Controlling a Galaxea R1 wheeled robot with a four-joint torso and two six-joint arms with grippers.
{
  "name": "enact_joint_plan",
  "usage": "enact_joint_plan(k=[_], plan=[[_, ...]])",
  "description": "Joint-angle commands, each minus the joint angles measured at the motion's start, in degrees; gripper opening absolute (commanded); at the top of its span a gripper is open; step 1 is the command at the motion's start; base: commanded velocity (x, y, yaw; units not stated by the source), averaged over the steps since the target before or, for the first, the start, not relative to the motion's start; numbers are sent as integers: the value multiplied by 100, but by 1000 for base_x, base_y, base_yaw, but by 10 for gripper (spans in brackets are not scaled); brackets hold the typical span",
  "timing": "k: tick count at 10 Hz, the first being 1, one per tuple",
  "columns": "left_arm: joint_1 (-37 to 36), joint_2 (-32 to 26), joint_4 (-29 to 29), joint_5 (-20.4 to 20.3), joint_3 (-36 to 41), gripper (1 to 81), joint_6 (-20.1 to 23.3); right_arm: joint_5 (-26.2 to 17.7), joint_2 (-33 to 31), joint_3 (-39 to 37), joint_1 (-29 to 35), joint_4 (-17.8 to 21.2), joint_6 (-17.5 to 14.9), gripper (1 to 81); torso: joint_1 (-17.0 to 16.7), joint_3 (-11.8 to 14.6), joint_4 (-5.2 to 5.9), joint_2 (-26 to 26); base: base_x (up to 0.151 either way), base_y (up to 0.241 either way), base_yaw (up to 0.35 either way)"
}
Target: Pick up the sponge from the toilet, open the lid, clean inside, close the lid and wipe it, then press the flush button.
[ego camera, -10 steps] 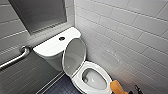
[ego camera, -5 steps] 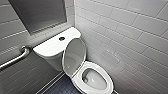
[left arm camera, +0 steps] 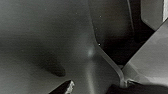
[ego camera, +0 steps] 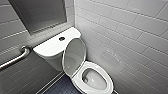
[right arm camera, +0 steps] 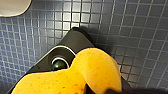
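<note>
Sponge (right arm camera: 95,70) colour showed a second ago at the bottom edge of the head view, just right of the bowl; now the sponge hangs lower, close above the blue-grey tiled floor (right arm camera: 140,37) in the right wrist view. The toilet (ego camera: 110,85) sits as before, its lid (ego camera: 73,56) standing open against the tank, the dark flush button (ego camera: 61,38) in the middle of the tank top. The sponge is orange-yellow, speckled and bent into a curl where the right hand (right arm camera: 105,90) is clamped on it. A white corner of the toilet lies near it. The left hand (left arm camera: 91,89) shows dimly against grey surfaces; I cannot tell whether it is apart or together.
</note>
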Motion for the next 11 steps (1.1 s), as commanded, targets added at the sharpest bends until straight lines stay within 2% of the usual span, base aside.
enact_joint_plan(k=[1, 2, 4, 5, 6, 7, 8, 9, 11], plan=[[-19, -42, 39, 80, 85, 811, -33, 244, -113, -98, -507, -1215, -68, 10, 0, 0, 0, 0, 0, 0, 0], [-38, -59, 39, 71, 85, 811, -33, 349, -78, -133, -684, -1338, -67, 10, -369, 0, 0, 573, 0, 0, 0], [-90, -68, 39, 71, 85, 811, -33, 550, 158, -465, -921, -1391, -68, 10, -404, 2, 0, 625, 0, 0, 0], [-99, -68, 39, 71, 85, 811, -33, 682, 212, -572, -957, -1383, -67, 10, -120, 2, 0, 181, 0, 0, 0], [-108, -77, 39, 71, 85, 811, -33, 762, 230, -599, -966, -1383, -67, 10, -247, 2, 0, 378, 0, 0, 0], [-125, -85, 39, 71, 85, 811, -33, 771, 239, -608, -975, -1383, -67, 10, -326, 184, 0, 502, 0, 0, 0], [-134, -86, 39, 71, 85, 811, -33, 771, 257, -617, -983, -1383, -67, 10, -348, 590, 0, 537, 0, 0, 0], [-135, -94, 39, 71, 85, 811, -33, 771, 283, -634, -975, -1400, -67, 10, -365, 68, 15, 575, 0, 0, 0], [-135, -86, 39, 71, 85, 811, -33, 763, 458, -870, -992, -1418, -67, 10, -398, 277, 24, 607, 0, 0, 0]])
